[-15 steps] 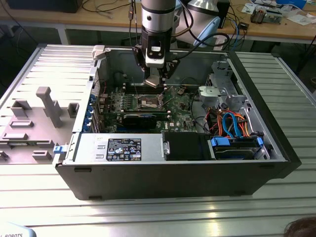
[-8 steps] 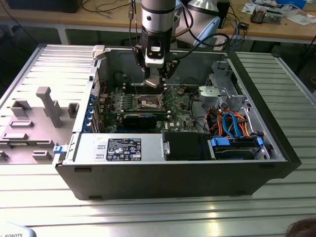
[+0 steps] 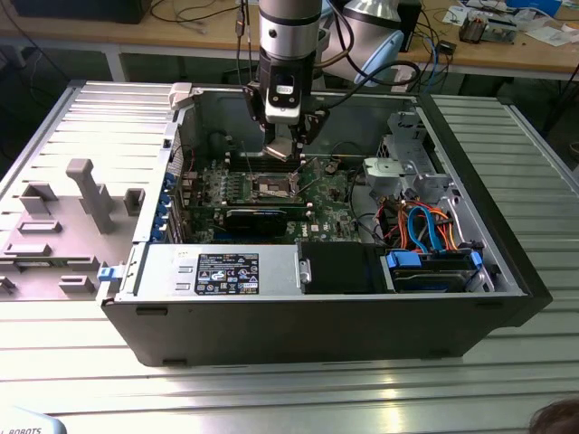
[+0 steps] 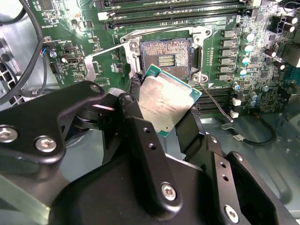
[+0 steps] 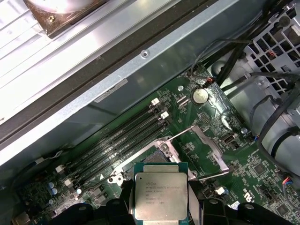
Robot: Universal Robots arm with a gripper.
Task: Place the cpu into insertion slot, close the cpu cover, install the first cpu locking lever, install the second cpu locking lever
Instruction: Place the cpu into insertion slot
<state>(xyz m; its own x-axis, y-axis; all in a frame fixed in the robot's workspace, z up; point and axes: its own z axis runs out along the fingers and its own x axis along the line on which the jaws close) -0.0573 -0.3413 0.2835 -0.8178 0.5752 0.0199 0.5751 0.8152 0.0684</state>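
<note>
Gripper [image 3: 288, 145] hangs inside the open PC case [image 3: 317, 334], over the green motherboard [image 3: 335, 194]. Its black fingers [image 4: 186, 129] are clamped on two opposite edges of the cpu [image 4: 166, 103]. The cpu is a flat square w/ a dull, scuffed silver-grey lid & a thin green rim, and it sits tilted in the second wrist view. The chip isn't seated yet; it's held off the board w/ one corner near the insertion slot [image 4: 165, 54]. The slot is a dark square recess w/ fine gold contacts in the middle & a silvery metal rim w/ screws at the corners. The cpu cover [image 5: 210, 149], a thin shiny frame w/ a square window, is swung open to one side of the slot. A slim wire lever [image 4: 213, 101] angles out beside the socket. Long black memory slots [image 5: 122, 140] run parallel just past it.
</note>
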